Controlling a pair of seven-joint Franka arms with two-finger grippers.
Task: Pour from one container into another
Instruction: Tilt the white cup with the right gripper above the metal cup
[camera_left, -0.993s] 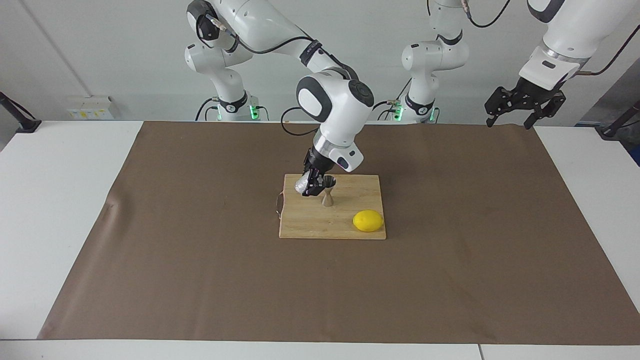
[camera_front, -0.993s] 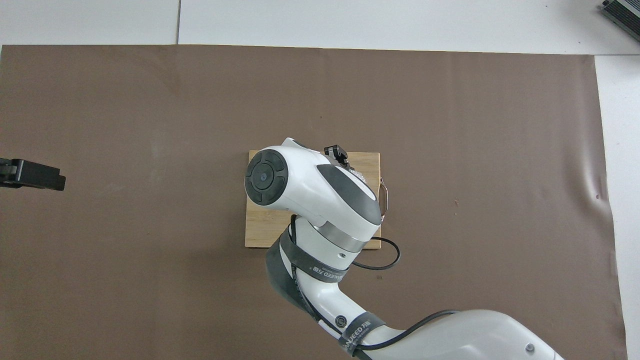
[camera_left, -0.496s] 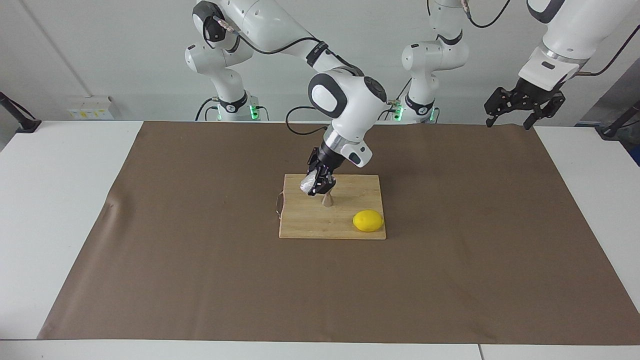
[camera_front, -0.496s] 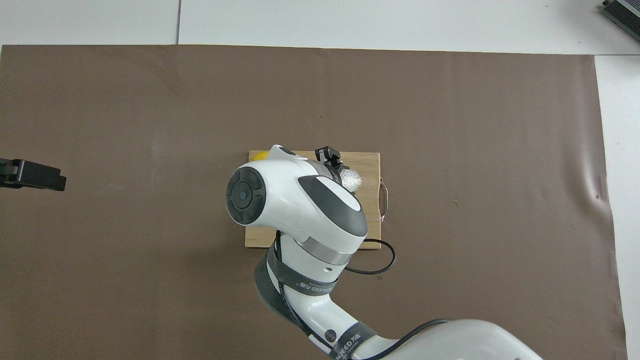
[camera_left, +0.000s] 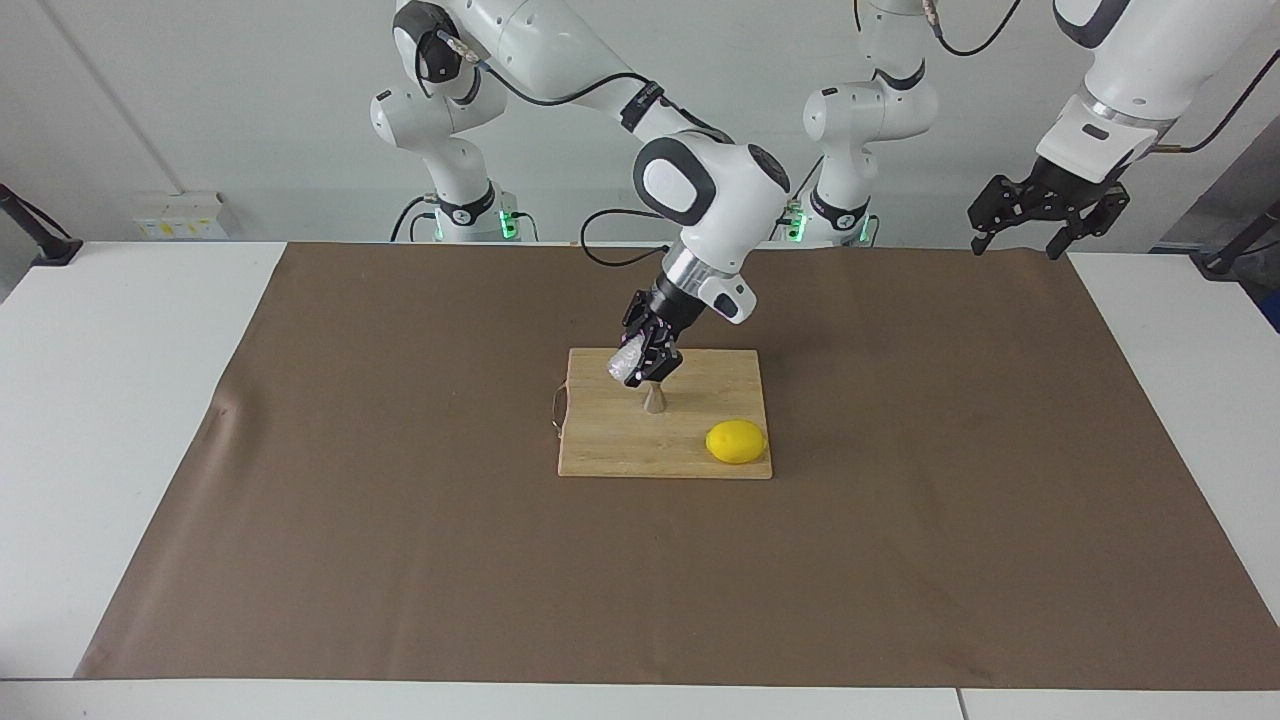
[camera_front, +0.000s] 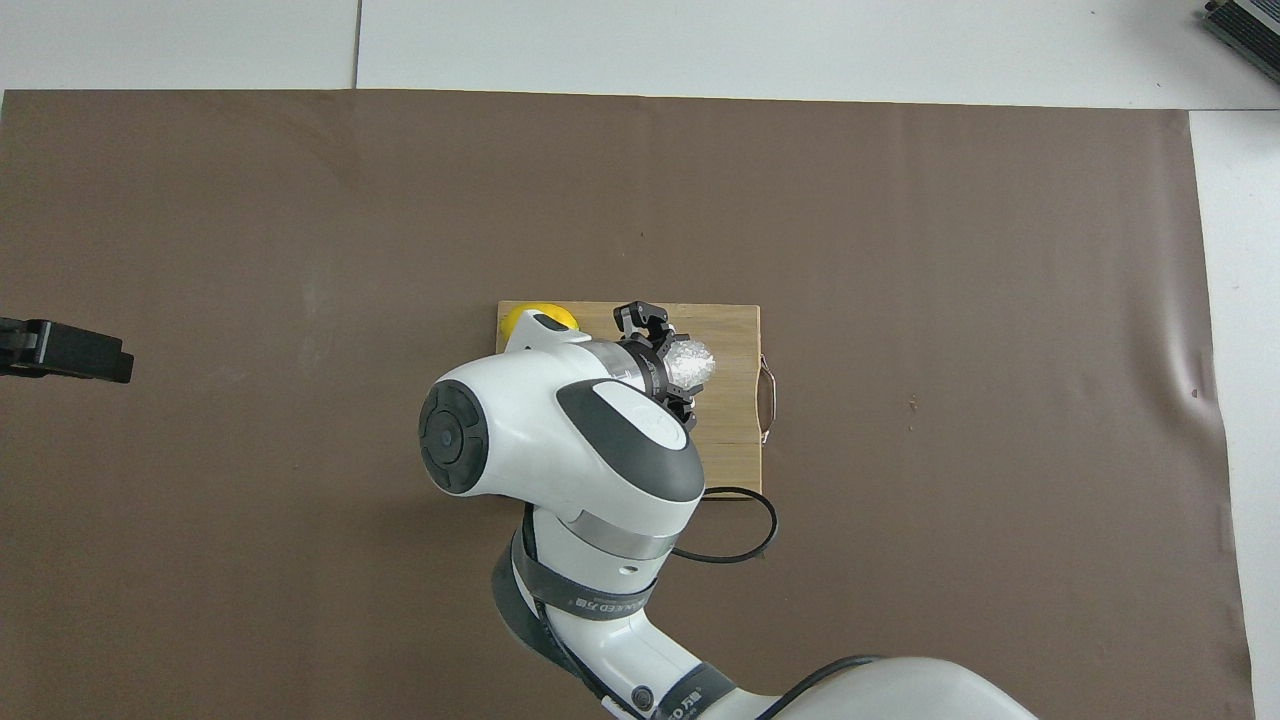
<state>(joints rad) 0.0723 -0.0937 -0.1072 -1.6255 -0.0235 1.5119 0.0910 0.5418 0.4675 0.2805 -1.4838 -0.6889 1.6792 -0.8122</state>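
The right gripper, jaws clamped on the tilted glass cup, holds it over the jigger, at twelve o'clock from it, for pouring. The left gripper waits, jaws wide and empty.

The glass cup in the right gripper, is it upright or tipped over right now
Tipped. The right gripper holds the glass cup on its side above the steel jigger, which stands on the cutting board.
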